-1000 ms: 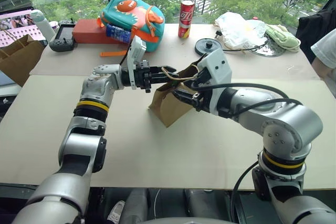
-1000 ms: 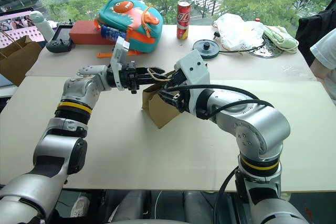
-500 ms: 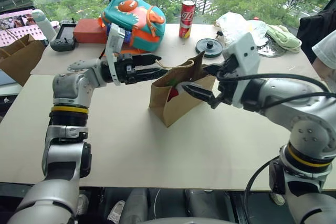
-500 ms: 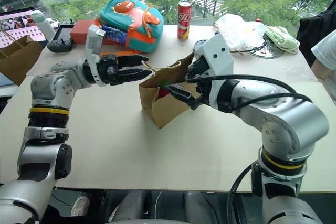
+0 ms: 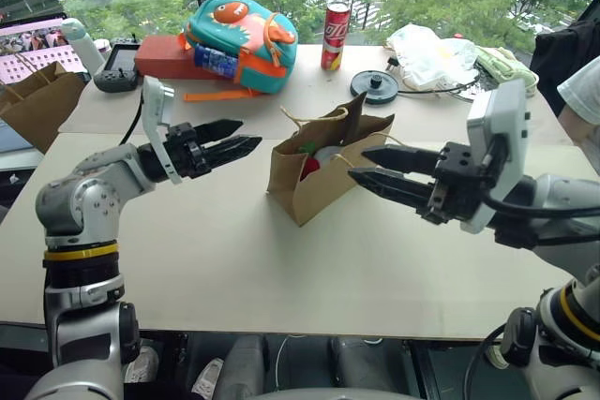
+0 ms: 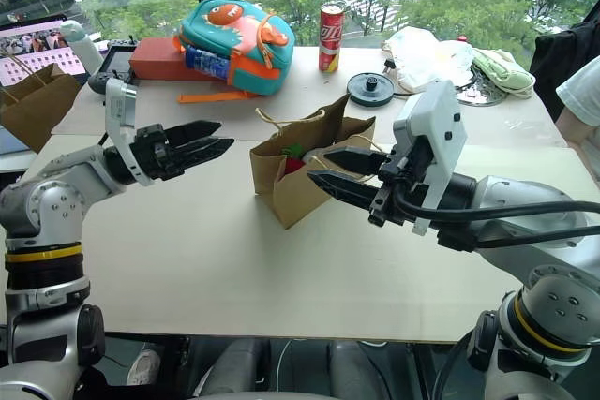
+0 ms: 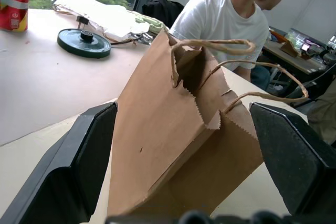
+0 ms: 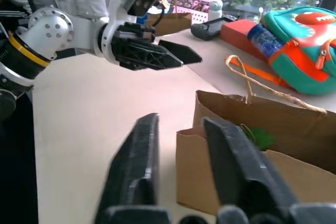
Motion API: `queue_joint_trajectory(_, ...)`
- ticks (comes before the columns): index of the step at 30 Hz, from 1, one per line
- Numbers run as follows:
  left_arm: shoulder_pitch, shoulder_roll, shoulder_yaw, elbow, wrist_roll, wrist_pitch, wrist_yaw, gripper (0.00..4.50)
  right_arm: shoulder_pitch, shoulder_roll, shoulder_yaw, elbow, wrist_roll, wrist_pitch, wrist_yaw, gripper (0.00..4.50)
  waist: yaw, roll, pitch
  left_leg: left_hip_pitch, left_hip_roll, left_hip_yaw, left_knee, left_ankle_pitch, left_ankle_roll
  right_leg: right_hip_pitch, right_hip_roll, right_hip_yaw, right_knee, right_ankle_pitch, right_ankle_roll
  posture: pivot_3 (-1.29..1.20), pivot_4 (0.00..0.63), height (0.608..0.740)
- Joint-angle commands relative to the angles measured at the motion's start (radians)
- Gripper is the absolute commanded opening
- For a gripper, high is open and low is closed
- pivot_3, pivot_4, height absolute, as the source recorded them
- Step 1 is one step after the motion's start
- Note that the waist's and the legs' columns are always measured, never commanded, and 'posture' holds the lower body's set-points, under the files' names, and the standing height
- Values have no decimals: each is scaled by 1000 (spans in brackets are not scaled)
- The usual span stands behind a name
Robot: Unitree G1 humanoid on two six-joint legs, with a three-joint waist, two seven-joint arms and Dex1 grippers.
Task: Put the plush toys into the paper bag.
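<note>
The light brown paper bag [image 5: 319, 175] stands upright and open-mouthed on the table's middle, its cord handles [image 7: 210, 45] loose. Inside it lies the red plush toy [image 5: 308, 168], whose green tip [image 8: 257, 137] shows over the rim. A pale patch [image 5: 328, 153] sits beside it; I cannot tell what it is. My left gripper [image 5: 246, 136] hovers left of the bag, open and empty, pointing at it. Right of the bag my right gripper [image 5: 357, 163] also points at it, empty, its fingers a narrow gap apart and just short of the bag's rim.
At the back stand a teal and orange backpack [image 5: 242, 30], a red box [image 5: 164, 55], a red can [image 5: 334, 22], a black disc [image 5: 379, 84] and a white plastic bag [image 5: 427, 49]. A darker brown bag [image 5: 37, 100] is far left. A person [image 5: 581, 91] is at the right edge.
Both grippers have drawn away from the bag, the left one leftward and the right one rightward and back. The bag's handles are let go. The right fingers have come closer together.
</note>
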Motion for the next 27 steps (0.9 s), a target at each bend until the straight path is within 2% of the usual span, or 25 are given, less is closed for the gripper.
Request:
queue_joint_trajectory(1,19,15,-34,-52,19,-69,-5,4295,12,-33,47,3,27,-67,-19,28,0,0,0,0,0,0,0,0,0,0,0,0,0,0,0,0,150,733)
queue_joint_trajectory(6,56,34,-88,-55,60,-154,-34,4295,62,-74,221,6,-64,-106,-48,28,-2,0,0,-1,0,1,-2,0,0,-2,0,0,-1,0,0,0,150,733)
queue_joint_trajectory(9,69,42,-128,-46,94,-212,-56,4295,69,-94,367,16,-162,-127,-71,28,-2,0,0,-1,0,1,-2,0,0,-2,0,1,-1,0,-1,0,150,733)
queue_joint_trajectory(12,72,39,-172,-16,142,-285,-78,4295,33,-74,512,103,-296,-132,-141,28,-1,0,0,-1,0,1,-1,0,0,-2,0,1,-1,0,-1,0,150,733)
queue_joint_trajectory(16,81,32,-235,8,209,-382,-101,4295,-22,-50,632,208,-425,-172,-163,28,-1,0,0,0,0,2,-1,0,0,-2,0,2,-1,0,-1,0,150,733)
queue_joint_trajectory(21,74,1,-293,55,274,-487,-109,4295,-101,-1,719,322,-541,-218,-161,28,-1,0,0,-1,0,2,-1,0,0,-3,0,2,-1,0,-1,0,150,733)
queue_joint_trajectory(27,102,-46,-344,44,323,-554,-91,4295,-169,86,731,383,-598,-222,-160,28,0,0,0,-2,0,2,-1,0,0,-3,0,2,-1,0,-1,0,150,733)
